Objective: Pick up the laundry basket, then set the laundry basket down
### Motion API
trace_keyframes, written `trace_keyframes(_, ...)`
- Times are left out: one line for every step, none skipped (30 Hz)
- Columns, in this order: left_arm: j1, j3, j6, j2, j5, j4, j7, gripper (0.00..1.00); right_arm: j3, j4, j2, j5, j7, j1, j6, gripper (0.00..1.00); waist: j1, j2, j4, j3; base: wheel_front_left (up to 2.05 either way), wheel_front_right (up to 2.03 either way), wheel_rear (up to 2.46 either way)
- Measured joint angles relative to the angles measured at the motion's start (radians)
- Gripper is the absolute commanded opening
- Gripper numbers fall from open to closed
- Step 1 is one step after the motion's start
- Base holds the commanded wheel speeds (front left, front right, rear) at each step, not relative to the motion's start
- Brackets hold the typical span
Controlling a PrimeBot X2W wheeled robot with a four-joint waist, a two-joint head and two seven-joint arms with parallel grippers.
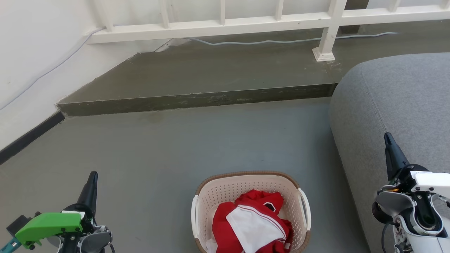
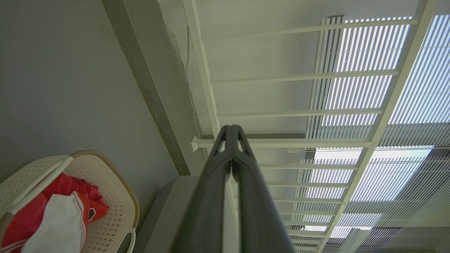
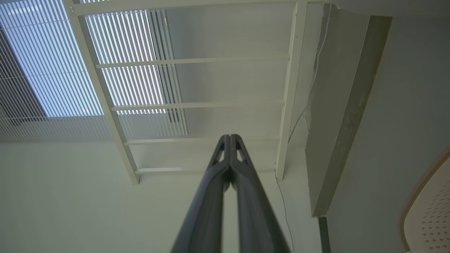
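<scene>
The laundry basket (image 1: 218, 191) stands on the grey floor at the bottom centre of the head view, cream and perforated with a brown rim and white side handles. Red and white clothes (image 1: 253, 223) lie inside it. My left gripper (image 1: 92, 177) is raised well to the basket's left, fingers together, holding nothing. My right gripper (image 1: 387, 137) is raised to the basket's right, in front of the sofa, also shut and empty. The left wrist view has the basket (image 2: 116, 196) at its lower left and the shut gripper (image 2: 231, 131). The right wrist view shows the shut gripper (image 3: 230, 137) and a basket corner (image 3: 429, 218).
A grey sofa (image 1: 397, 105) fills the right side, close to the basket. A raised concrete step (image 1: 197, 100) crosses the floor ahead, with a white railing (image 1: 225, 23) and a cable behind it. A white wall (image 1: 31, 63) runs along the left.
</scene>
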Motion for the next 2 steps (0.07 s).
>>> trace_keyframes(0.000, 0.000, 0.000, 0.000, 0.000, 0.000, 0.000, 0.00, 0.000, 0.000, 0.000, 0.000, 0.000, 0.000, 0.000, 0.00, 0.0000, 0.0000, 0.000, 0.000, 0.00, 0.00, 0.00)
trace_keyframes(0.000, 0.000, 0.000, 0.000, 0.000, 0.000, 0.000, 0.00, 0.000, 0.000, 0.000, 0.000, 0.000, 0.000, 0.000, 0.00, 0.0000, 0.0000, 0.000, 0.000, 0.00, 0.00, 0.00)
